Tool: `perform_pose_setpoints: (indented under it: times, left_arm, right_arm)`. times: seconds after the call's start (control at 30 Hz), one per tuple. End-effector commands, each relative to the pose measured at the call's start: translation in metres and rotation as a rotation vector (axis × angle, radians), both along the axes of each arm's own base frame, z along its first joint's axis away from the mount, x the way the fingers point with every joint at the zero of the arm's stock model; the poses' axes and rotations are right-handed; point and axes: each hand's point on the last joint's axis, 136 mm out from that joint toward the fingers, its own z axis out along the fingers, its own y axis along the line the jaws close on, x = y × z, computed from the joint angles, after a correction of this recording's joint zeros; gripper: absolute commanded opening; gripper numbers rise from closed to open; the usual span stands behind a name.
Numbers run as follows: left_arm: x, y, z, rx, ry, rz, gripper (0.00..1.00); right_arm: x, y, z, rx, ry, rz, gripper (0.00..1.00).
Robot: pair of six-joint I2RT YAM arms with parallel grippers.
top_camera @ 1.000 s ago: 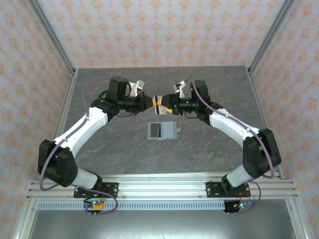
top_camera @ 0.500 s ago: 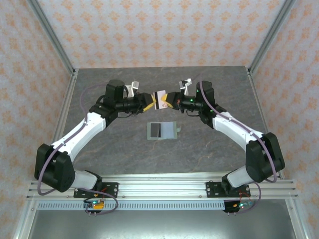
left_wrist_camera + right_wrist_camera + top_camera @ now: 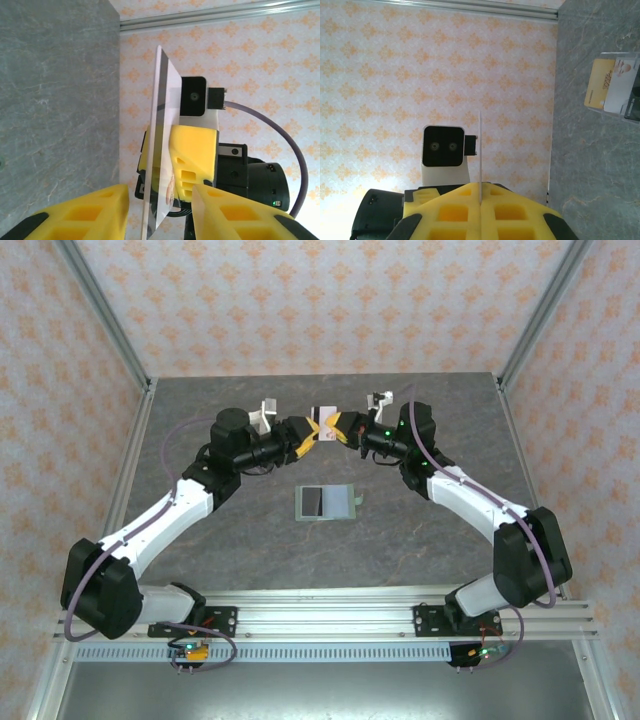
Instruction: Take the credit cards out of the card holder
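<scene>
A pale grey-white credit card (image 3: 322, 424) hangs in the air over the back of the table, and my right gripper (image 3: 334, 427) is shut on it. In the right wrist view the card (image 3: 480, 150) stands edge-on out of the closed right gripper (image 3: 480, 194). My left gripper (image 3: 307, 433) faces it, open. In the left wrist view the card (image 3: 162, 125) sits between the left gripper's (image 3: 160, 210) spread fingers with a gap on each side. The card holder (image 3: 340, 503) lies open and flat on the table below. A tan card (image 3: 600, 82), a pale card (image 3: 622, 85) and a dark one lie in a clear tray away from it.
The grey stone-patterned table (image 3: 200, 540) is fenced by aluminium posts and orange-patterned walls. A rail (image 3: 320, 615) with both arm bases runs along the near edge.
The card passed from left to right: my left gripper opened and let go, the right shut on it. Both grippers moved toward the back wall.
</scene>
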Motion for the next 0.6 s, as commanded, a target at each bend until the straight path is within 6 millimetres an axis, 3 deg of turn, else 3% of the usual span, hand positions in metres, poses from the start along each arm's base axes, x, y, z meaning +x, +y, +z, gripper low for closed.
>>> perform_pose_setpoints:
  times: [0.0,0.17,0.27,0.33,0.4,0.47,0.57]
  left_arm:
    - [0.006,-0.004,0.015,-0.048,-0.049,0.015,0.30]
    - [0.007,-0.008,0.011,-0.026,-0.045,0.008,0.12]
    - [0.007,-0.002,0.002,0.058,-0.037,0.026,0.05]
    - [0.005,0.007,-0.009,0.171,-0.018,0.040,0.05]
    - [0.004,0.020,-0.020,0.296,-0.005,0.060,0.04]
    - [0.004,0.039,-0.033,0.428,0.012,0.084,0.03]
    - [0.005,0.069,-0.051,0.602,0.028,0.111,0.02]
  right_arm:
    - [0.002,0.001,0.014,0.040,-0.034,-0.005,0.06]
    - [0.001,0.001,0.012,0.041,-0.030,0.001,0.07]
    - [-0.001,0.000,0.003,-0.005,-0.025,-0.001,0.13]
    - [0.000,-0.004,-0.011,-0.085,0.006,-0.026,0.28]
    - [-0.001,-0.011,-0.030,-0.189,0.044,-0.050,0.50]
    - [-0.002,-0.017,-0.044,-0.274,0.071,-0.066,0.66]
    - [-0.004,-0.027,-0.069,-0.385,0.117,-0.089,0.76]
